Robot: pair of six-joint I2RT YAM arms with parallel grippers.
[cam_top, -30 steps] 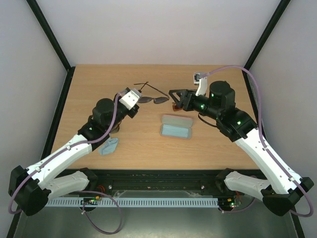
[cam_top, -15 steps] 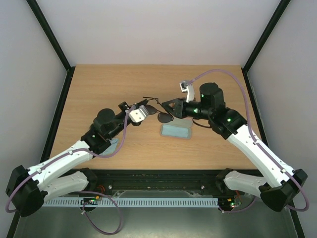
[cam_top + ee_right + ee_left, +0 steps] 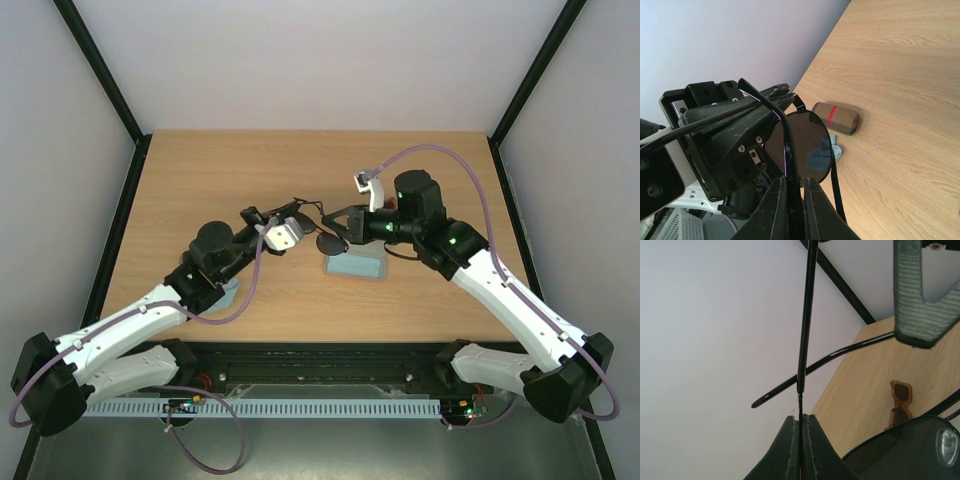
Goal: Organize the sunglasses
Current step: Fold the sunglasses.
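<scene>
Two grippers meet over the middle of the table [image 3: 200,170], and you have both of them on the same thing: the aviator sunglasses [image 3: 326,240], held up off the wood between them. Your left gripper [image 3: 800,440] is clamped tight on one thin black temple, which rises straight up from between its closed fingertips in the left wrist view. The other temple curves away in front of the pale wall [image 3: 715,315], and a dark lens with its nose pad fills the lower right corner. Your right gripper [image 3: 795,207] comes in from the opposite side. In its own wrist view the two fingers stand close together with a thin black part of the frame pinched between them, so you are grasping the pair there too. One dark lens hangs just past those fingers, right in front of the left gripper's black body. From above, the lenses sit just beyond the far edge of the flat pale case [image 3: 355,266], which lies on the table under your right wrist. The reddish-brown sunglasses [image 3: 900,405] lie on the table, well apart from either gripper, seen in the left wrist view beyond the aviator lens. The brown oblong case [image 3: 836,118] with its red stripe rests on the wood below the held pair, with a blue cloth [image 3: 836,151] just beside it, partly hidden by the lens.
</scene>
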